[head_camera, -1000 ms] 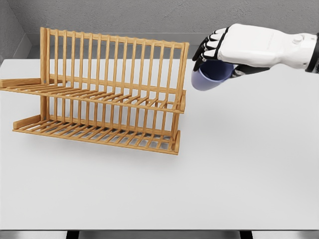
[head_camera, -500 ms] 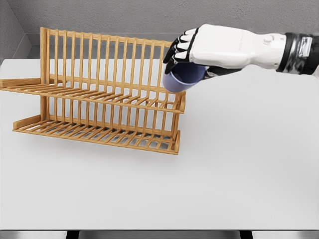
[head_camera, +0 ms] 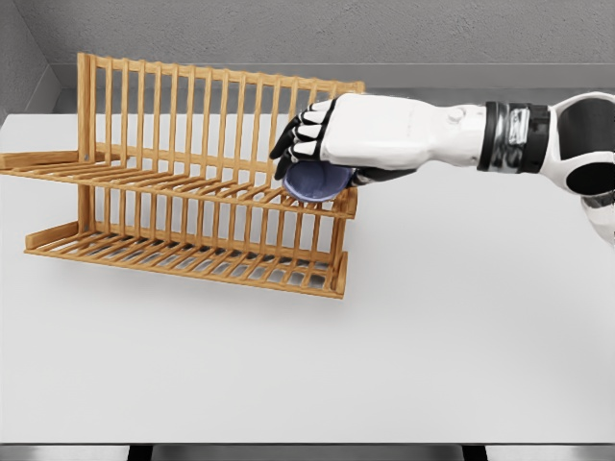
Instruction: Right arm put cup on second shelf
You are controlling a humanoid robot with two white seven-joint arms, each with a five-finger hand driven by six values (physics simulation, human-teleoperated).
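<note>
- Right hand (head_camera: 322, 144): fingers curled over the blue cup (head_camera: 315, 181), gripping it from above; the hand hides most of the cup.
- Cup: at the right end of the wooden rack (head_camera: 192, 173), at its upper shelf (head_camera: 144, 178); whether they touch cannot be told.
- White table (head_camera: 432, 336): bears the rack.

White table (head_camera: 461, 327); grey wall (head_camera: 288, 34) behind, ledge along base.

A blue-violet cup (head_camera: 315, 181) sits tilted at the right end of the wooden rack's (head_camera: 192, 182) upper shelf (head_camera: 144, 178), gripped from above.
</note>
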